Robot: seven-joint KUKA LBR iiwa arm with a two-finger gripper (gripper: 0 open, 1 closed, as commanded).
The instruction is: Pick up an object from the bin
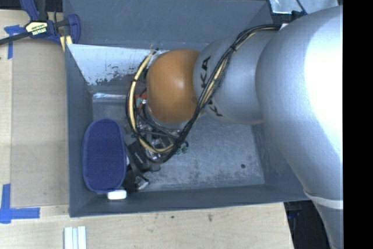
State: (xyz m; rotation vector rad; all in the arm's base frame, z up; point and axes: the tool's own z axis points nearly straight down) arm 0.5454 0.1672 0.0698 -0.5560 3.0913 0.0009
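Observation:
A dark blue oval pad-like thing (105,154) lies in the bin's front left corner, its long side running front to back. A small white block (116,195) rests at its front end, against the bin's front wall. My gripper (139,175) is low in the bin just to the right of the blue oval thing, close to its right edge and near the white block. The gripper's dark body blends with the shadow, and what lies under it is hidden.
The arm with its orange cover and looped cables reaches in from the right and covers the bin's middle. Bare scuffed floor shows to the right of the gripper. The bin's left and front walls are close to the gripper.

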